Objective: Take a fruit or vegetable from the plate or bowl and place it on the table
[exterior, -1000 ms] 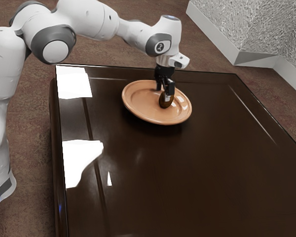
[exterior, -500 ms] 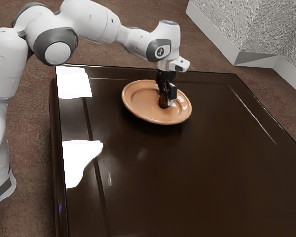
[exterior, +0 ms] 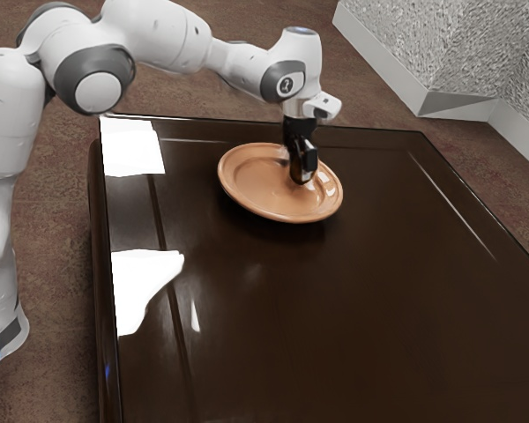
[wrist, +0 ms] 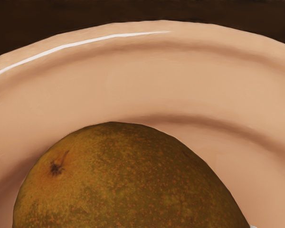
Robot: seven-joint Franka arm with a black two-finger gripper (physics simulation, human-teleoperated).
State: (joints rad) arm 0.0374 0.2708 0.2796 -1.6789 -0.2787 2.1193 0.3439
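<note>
The black gripper point(exterior: 301, 167) is over the orange-tan plate point(exterior: 247, 196) in the exterior view, pointing down and shut on a brown fruit point(exterior: 300, 177). The nearer finger covers part of the fruit, and the fruit's lower end shows just beneath the fingertips. Whether that end touches the plate, I cannot tell. In the wrist view the fruit point(wrist: 128, 175) is large, round and green-brown with orange speckles and a dark stem spot. Behind it curves the rim of the plate point(wrist: 147, 71).
The plate stands on a dark, glossy table point(exterior: 353, 308), near its far edge. Table surface extends toward the camera and the exterior view's right. A pale textured wall point(exterior: 450, 53) rises beyond the table, off the floor.
My hand first went down around the fruit, then rose a little. The fruit now sits slightly higher and further toward the exterior view's right, between the fingers.
</note>
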